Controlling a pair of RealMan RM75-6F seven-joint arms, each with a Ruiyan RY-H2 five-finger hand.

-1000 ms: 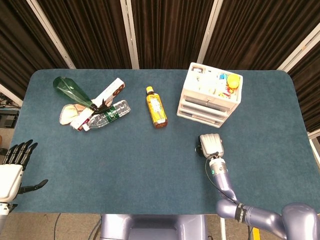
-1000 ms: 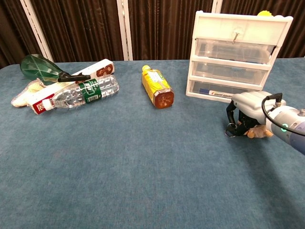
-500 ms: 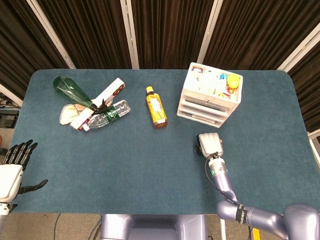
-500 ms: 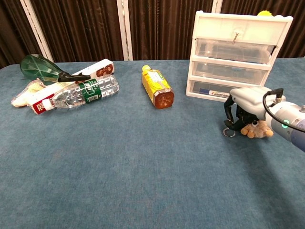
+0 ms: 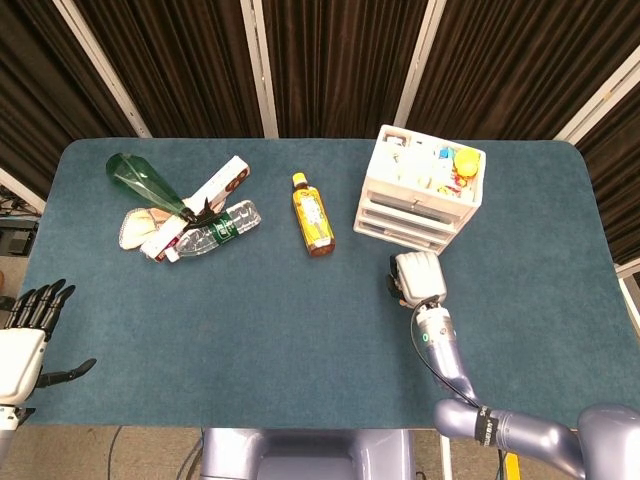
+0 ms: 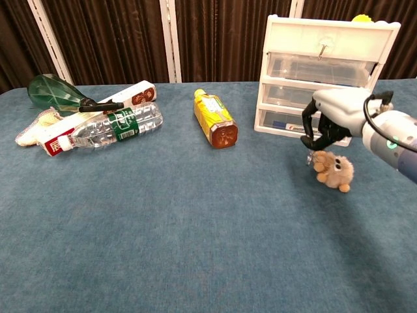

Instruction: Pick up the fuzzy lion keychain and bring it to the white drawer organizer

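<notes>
My right hand (image 6: 331,117) hangs above the table just in front of the white drawer organizer (image 6: 324,75), its dark fingers pinching the ring of the fuzzy lion keychain (image 6: 334,171), which dangles below it. From the head view the right hand (image 5: 418,277) covers the lion, close to the organizer (image 5: 420,190). My left hand (image 5: 25,335) rests open at the table's near left edge, far from everything.
A yellow bottle (image 5: 313,215) lies left of the organizer. At the far left sits a pile: a green glass bottle (image 5: 145,183), a clear plastic bottle (image 5: 212,232), a white box (image 5: 200,205) and a beige pouch (image 5: 135,226).
My right hand has risen off the table and moved toward the organizer, lifting the lion keychain, which now hangs from its ring. The left hand has not moved.
</notes>
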